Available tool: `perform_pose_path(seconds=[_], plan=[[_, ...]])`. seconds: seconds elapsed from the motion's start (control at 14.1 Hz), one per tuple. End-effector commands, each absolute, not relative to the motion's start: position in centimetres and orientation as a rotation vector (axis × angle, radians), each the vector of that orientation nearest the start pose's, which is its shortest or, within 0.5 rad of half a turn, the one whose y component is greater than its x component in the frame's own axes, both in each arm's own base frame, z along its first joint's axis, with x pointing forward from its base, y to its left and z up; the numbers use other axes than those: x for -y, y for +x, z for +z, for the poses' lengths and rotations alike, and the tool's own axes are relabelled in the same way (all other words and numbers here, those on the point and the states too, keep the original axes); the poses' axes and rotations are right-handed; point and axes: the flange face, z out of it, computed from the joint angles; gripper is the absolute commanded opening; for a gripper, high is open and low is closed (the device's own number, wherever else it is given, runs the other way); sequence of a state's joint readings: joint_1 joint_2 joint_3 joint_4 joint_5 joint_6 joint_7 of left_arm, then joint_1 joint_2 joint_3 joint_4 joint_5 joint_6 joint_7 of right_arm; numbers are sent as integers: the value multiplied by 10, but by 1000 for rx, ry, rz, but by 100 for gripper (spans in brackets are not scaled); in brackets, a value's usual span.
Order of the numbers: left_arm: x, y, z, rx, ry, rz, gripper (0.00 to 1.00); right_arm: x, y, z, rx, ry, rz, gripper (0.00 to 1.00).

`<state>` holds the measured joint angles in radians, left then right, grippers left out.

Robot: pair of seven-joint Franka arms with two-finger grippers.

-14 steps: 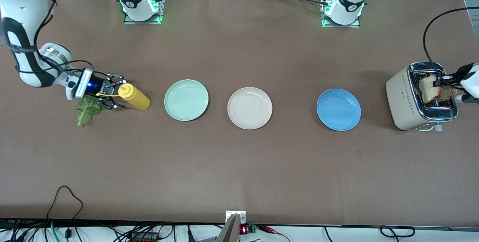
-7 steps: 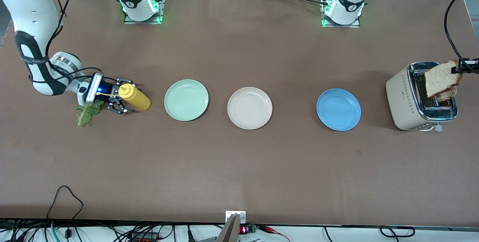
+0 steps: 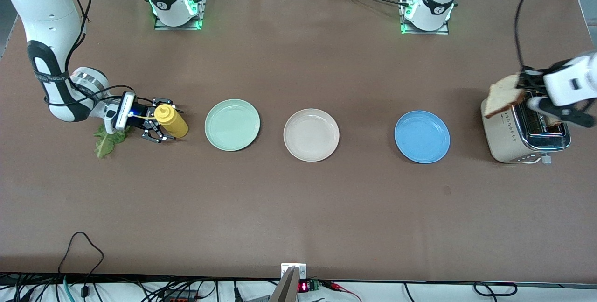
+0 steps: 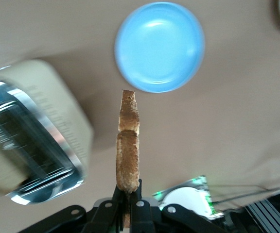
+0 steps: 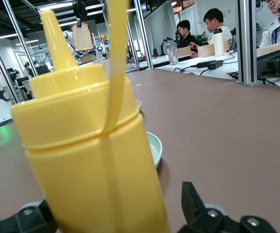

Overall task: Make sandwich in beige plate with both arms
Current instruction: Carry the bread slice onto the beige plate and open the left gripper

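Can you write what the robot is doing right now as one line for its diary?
left gripper: shut on bread slice, above toaster | right gripper: open around yellow bottle | beige plate: bare

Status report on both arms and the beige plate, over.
Left tool shut on bread slice, over toaster. Right tool open around yellow bottle. Beige plate bare. Nothing in the way.

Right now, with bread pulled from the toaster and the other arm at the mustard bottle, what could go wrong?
1. The left pincer pinches the bread slice only at one edge, above the toaster; it could tear or slip out on the way to the beige plate.
2. The right pincer stands open around the upright yellow bottle; a bump could tip it toward the mint-green plate.
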<state>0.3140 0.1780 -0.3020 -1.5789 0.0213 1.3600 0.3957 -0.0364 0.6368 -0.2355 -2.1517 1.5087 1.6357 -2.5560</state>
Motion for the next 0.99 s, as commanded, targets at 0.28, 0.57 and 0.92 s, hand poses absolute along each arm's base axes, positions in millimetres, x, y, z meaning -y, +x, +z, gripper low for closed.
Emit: perform_pose_path(seconds=[0.28,0.57,0.92], plan=[[89,592,441,-700,-3504,860,1,40,515,122,1087,-1592,-1096,27],[166,612,391,-678,-3716,844,0,36,554,169,1154,-1612,-979,27],[250,623,326,-592,-3958,678,0,28,606,268,1327,-1790,-778,27]])
